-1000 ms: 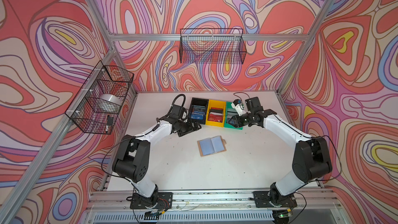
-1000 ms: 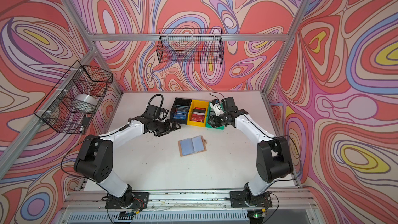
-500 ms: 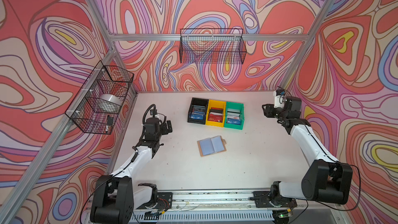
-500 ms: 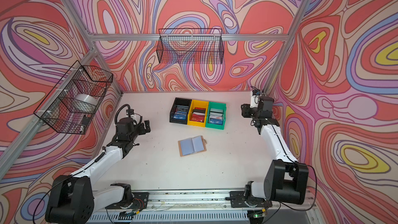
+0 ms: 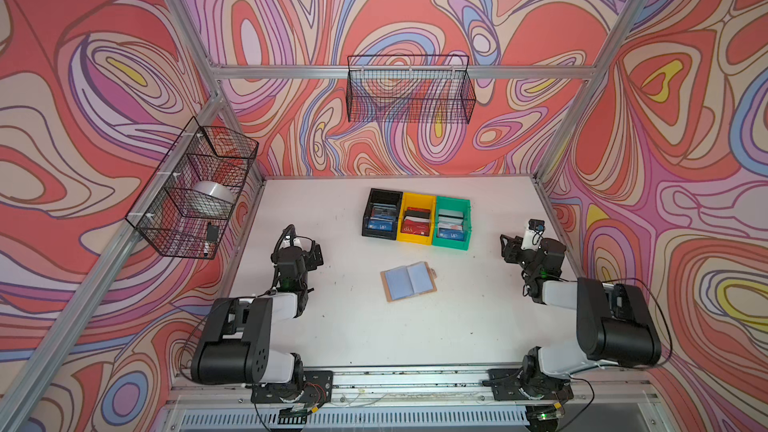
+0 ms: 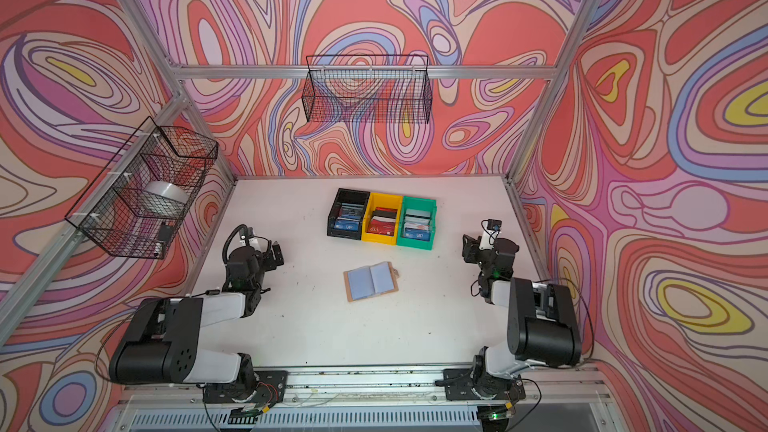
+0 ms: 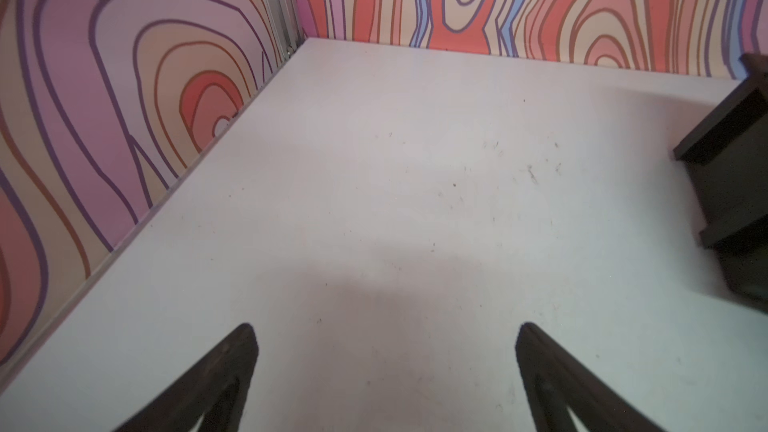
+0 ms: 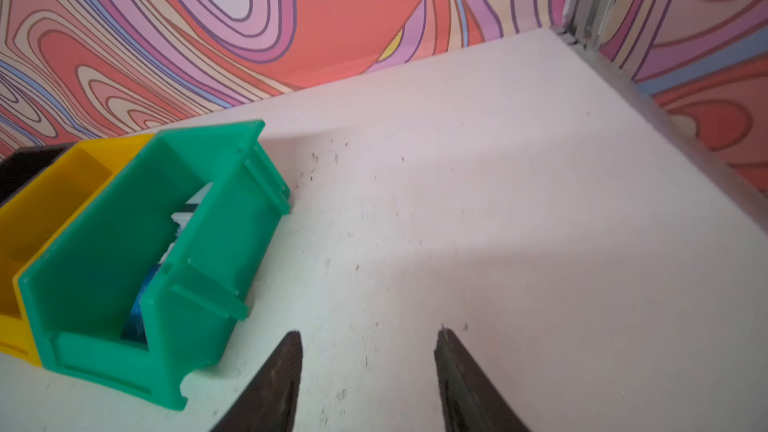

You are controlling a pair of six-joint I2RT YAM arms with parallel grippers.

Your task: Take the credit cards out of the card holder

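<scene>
**Ana:** Where was the card holder?

**Ben:** It lay flat on the white counter, about midway between the two arms and just nearer than the row of bins. It was open, with its pale blue sleeves facing up and the snap tab poking out at its right edge. In both top views nothing touched it.

**Ana:** And the credit cards?

**Ben:** The red ones sat in the yellow bin, the middle of the three. The nearest card showed pale "VIP" lettering. The black bin touched it on the left and the green bin on the right, and both of those held blue cards.

**Ana:** What about the left tool?

**Ben:** It hung near the left edge of the counter, well apart from the holder, with its arm folded back. In the left wrist view its dark fingers stood wide, with only bare counter between them and a corner of the black bin off to one side.

**Ana:** And the right tool?

**Ben:** It was near the right edge, level with the bins and also well apart from the holder. In the right wrist view its fingers were parted more narrowly than the left pair, gripping nothing, with the green bin close beside them.

**Ana:** Was there anything else?

**Ben:** A wire basket hung on the far wall. A second basket hung on the left wall and held something pale and round that I couldn't make out.
</scene>
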